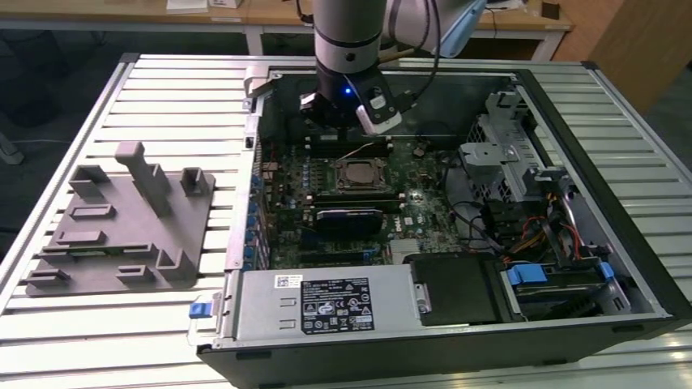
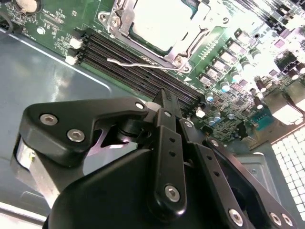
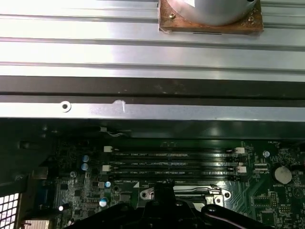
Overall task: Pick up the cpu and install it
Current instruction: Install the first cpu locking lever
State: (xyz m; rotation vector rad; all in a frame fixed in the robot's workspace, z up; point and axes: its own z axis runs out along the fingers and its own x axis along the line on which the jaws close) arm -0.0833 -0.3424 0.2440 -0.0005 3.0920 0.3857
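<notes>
Silvery-grey and square, the cpu (image 1: 357, 173) is seen seated in its socket frame on the green motherboard (image 1: 416, 182). Just beside the socket, black memory slots (image 2: 138, 71) are lined up, with a thin wire lever (image 2: 143, 63) showing across them. Over those slots the hand (image 2: 164, 98) is held, pinched narrow, with nothing gripped. Well apart, a grey fixture tray (image 1: 119, 235) is spotted on the slatted bench (image 1: 162, 81).

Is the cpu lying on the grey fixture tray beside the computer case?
No: in the exterior view the cpu sits on the motherboard inside the computer case, not on the grey fixture tray.
</notes>
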